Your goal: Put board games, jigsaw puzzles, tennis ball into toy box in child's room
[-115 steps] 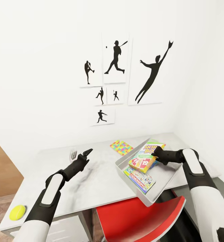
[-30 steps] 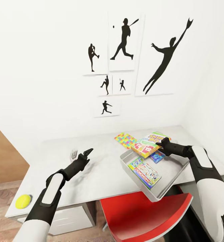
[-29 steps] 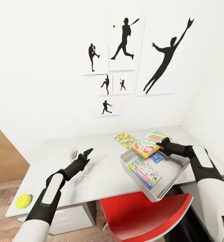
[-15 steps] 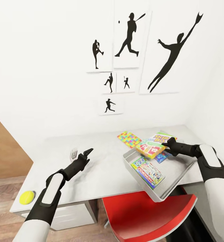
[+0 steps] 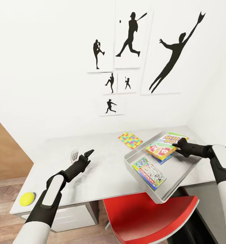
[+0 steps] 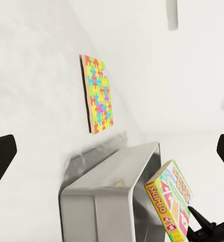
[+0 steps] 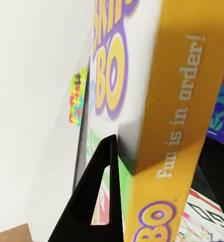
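- The right gripper (image 5: 176, 146), black and two-fingered, is clamped on the edge of the green, yellow and red Skip-Bo game box (image 5: 165, 145); in the right wrist view a dark finger (image 7: 94, 196) lies against the printed face of the Skip-Bo box (image 7: 157, 101).
- The Skip-Bo box sits tilted over the far part of the shallow pale grey toy box (image 5: 150, 189), partly covering the small blue multicolour game box (image 5: 164, 159) beneath it.
- The green-edged white Monopoly game box (image 5: 148, 171) lies flat on the toy box floor, nearer the robot and apart from the Skip-Bo box.
- The toy box rests on the pale grey mottled table (image 5: 102, 169), its near corner jutting past the table edge above the red seat of the chair (image 5: 140, 217).
- One flat jigsaw puzzle (image 5: 130, 140) patterned in yellow, pink, blue and green lies on the table just beyond the toy box's far-left corner; the left wrist view shows the jigsaw puzzle (image 6: 97, 94) apart from the toy box (image 6: 112, 196).
- The small yellow-green tennis ball (image 5: 27, 199) sits at the table's near-left corner, well apart from the toy box.
- The left gripper (image 5: 87, 154) hangs above the middle of the table, fingers spread wide and holding nothing.
- Black baseball silhouette pictures (image 5: 133, 51) hang on the white wall behind the table.
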